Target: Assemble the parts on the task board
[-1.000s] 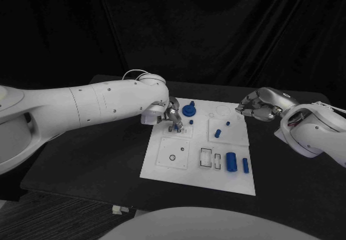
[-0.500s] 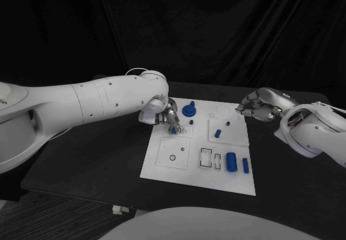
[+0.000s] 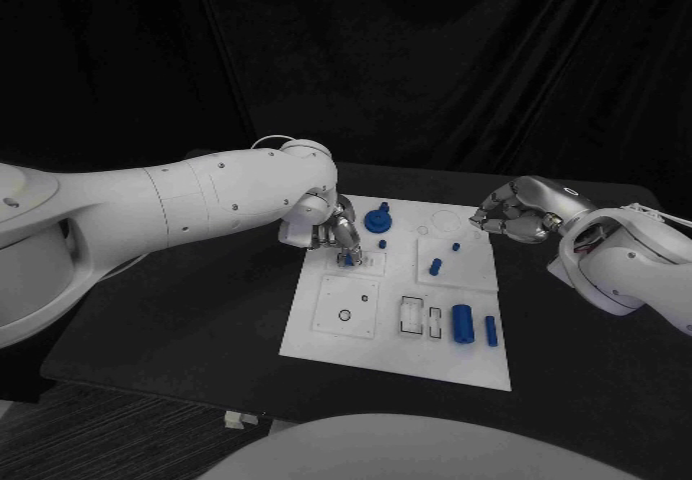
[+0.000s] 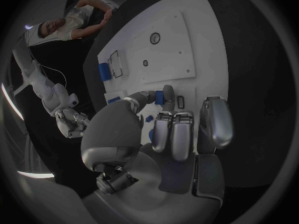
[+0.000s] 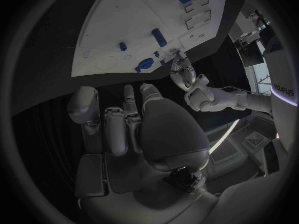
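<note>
The left hand pinches a small blue part in its fingers over the task board, apparently to seat it, while the right hand waits beside the board, fingers curled on nothing.

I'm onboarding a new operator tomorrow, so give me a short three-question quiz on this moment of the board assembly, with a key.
1. True or false: the right silver hand holds a blue part.
2. What does the left silver hand pinch over the white task board?
A. a small blue part
B. the large blue cylinder
C. nothing
3. Fill in: the large blue cylinder lies on the board's near end, beside a ____ blue bar.

Key
1. False: its fingers are curled in with nothing in them, at the board's far right corner.
2. A: in the left wrist view the small blue part sits between the thumb and a finger.
3. slimmer
</note>
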Tool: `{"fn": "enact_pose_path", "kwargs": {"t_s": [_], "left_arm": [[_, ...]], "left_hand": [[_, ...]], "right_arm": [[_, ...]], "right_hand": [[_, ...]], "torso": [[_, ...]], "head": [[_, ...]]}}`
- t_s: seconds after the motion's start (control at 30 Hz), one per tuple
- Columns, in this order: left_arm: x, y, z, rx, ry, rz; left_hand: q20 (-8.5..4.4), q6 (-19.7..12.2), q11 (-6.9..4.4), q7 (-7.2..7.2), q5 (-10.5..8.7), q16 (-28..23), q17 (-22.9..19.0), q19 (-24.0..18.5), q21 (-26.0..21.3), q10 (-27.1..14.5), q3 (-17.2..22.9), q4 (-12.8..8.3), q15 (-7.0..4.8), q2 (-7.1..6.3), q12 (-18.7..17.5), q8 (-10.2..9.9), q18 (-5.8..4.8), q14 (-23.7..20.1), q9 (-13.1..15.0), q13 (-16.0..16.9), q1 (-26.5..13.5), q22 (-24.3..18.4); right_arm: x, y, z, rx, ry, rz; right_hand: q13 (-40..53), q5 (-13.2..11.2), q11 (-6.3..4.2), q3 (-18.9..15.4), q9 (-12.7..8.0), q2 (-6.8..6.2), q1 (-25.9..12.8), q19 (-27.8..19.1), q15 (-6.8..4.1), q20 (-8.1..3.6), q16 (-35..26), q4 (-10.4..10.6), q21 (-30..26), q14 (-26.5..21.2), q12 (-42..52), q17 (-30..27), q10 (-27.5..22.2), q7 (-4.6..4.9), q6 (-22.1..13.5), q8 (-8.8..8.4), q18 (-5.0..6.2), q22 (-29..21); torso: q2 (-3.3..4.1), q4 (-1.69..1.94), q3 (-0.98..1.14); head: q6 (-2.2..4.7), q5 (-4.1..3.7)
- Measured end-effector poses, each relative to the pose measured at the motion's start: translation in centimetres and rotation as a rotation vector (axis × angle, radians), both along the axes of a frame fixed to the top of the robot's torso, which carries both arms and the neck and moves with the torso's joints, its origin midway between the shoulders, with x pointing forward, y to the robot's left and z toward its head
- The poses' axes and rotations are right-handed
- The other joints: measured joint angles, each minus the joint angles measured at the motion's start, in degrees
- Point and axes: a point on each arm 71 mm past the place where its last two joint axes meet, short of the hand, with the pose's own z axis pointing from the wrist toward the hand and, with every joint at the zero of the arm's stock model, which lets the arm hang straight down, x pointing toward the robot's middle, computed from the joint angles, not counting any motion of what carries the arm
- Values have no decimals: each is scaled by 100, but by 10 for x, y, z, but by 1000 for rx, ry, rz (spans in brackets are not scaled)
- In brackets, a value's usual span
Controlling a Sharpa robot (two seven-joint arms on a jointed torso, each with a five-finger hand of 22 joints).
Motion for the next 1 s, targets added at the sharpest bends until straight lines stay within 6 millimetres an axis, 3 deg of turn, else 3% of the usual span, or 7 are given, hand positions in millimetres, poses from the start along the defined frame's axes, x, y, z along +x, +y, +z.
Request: {"fn": "enact_pose_path", "kwargs": {"t_s": [1.0], "left_arm": [[11,-4,-1,6,-16,33]], "left_hand": [[1,-67,2,59,-1,-3,0,-1,-2,1,9,-10,0,0,0,-43,1,0,0,0,-1,0]], "right_arm": [[-1,1,-2,0,5,2]], "right_hand": [[0,0,0,0,0,0,0,0,0,0,-60,0,0,0,0,0,0,0,0,0,0,0]], "torso": [[1,-2,-3]], "head": [[0,19]]}}
